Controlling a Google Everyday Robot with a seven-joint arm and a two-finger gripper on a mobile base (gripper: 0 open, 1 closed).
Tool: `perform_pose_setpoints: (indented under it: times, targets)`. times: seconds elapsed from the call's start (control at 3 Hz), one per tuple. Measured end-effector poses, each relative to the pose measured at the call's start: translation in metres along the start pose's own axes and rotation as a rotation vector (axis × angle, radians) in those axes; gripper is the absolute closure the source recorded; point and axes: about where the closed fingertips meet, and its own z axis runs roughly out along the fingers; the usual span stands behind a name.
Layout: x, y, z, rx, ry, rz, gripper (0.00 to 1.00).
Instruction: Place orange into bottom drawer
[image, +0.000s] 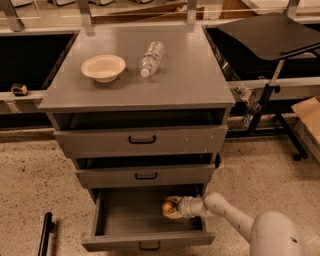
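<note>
The grey cabinet's bottom drawer (125, 215) is pulled open toward me, its front with a small dark handle at the lower edge. My gripper (169, 207) reaches in from the right over the drawer's right side, low inside it. It is opening around the small round orange (167, 206), which sits between its fingers just above or on the drawer floor; I cannot tell if it touches. My white arm (235, 217) runs off to the lower right.
The top drawer (142, 140) and middle drawer (146, 175) stand slightly open above. On the cabinet top are a cream bowl (103, 67) and a clear water bottle (151, 58) lying down. A black stand (270, 35) is at the right, a dark bar (45, 235) on the floor left.
</note>
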Motion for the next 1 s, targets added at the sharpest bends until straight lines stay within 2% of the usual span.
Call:
perform_pose_setpoints:
  times: [0.67, 1.0]
  targets:
    - [0.0252, -0.0006, -0.0018, -0.017, 0.007, 0.002, 0.13]
    - [0.0251, -0.0006, -0.0017, -0.017, 0.007, 0.002, 0.00]
